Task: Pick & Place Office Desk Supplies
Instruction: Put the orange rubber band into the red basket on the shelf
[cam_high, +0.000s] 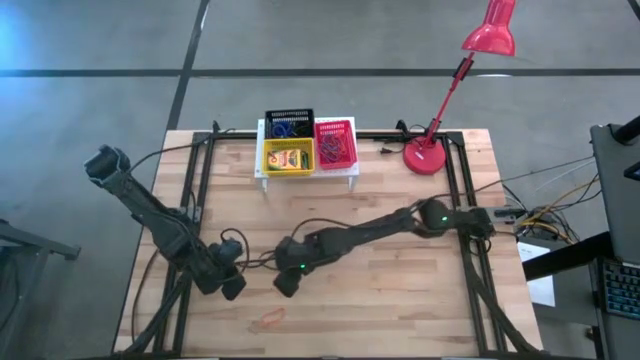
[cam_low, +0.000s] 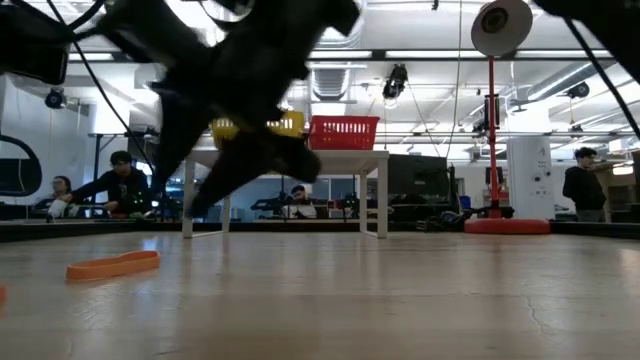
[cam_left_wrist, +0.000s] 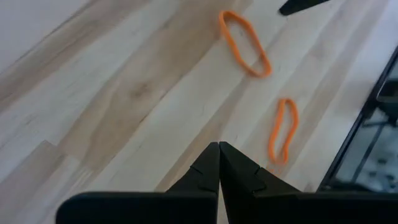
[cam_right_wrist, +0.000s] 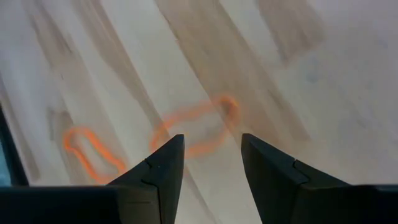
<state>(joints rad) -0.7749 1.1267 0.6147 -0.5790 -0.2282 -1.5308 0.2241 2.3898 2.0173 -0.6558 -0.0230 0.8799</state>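
The right end effector (cam_high: 284, 287) hangs low over the front-middle of the wooden table (cam_high: 400, 290), its two fingers (cam_right_wrist: 163, 171) spread apart with nothing between them. In the right wrist view an orange rubber band (cam_right_wrist: 198, 126) lies flat on the wood just past the gap between the fingertips, and a second orange band (cam_right_wrist: 92, 152) lies near it, closer to the table's edge. The overhead view shows an orange loop (cam_high: 267, 320) on the boards just in front of that end effector (only one can be made out from above).

The left end effector (cam_high: 232, 288) sits beside it, a little to the left, with its fingers (cam_left_wrist: 205, 171) pressed together and empty. Its own wrist camera sees the same pair of orange loops lying apart from each other on the bare wood.

At the back of the table a white stand (cam_high: 305, 175) carries three mesh baskets: a black basket (cam_high: 289, 123) with coloured bands inside, a yellow basket (cam_high: 289, 156) holding a crayon box (cam_high: 289, 158), and a red basket (cam_high: 335, 143) with thin bands in it. A red desk lamp (cam_high: 428, 155) stands to their right.
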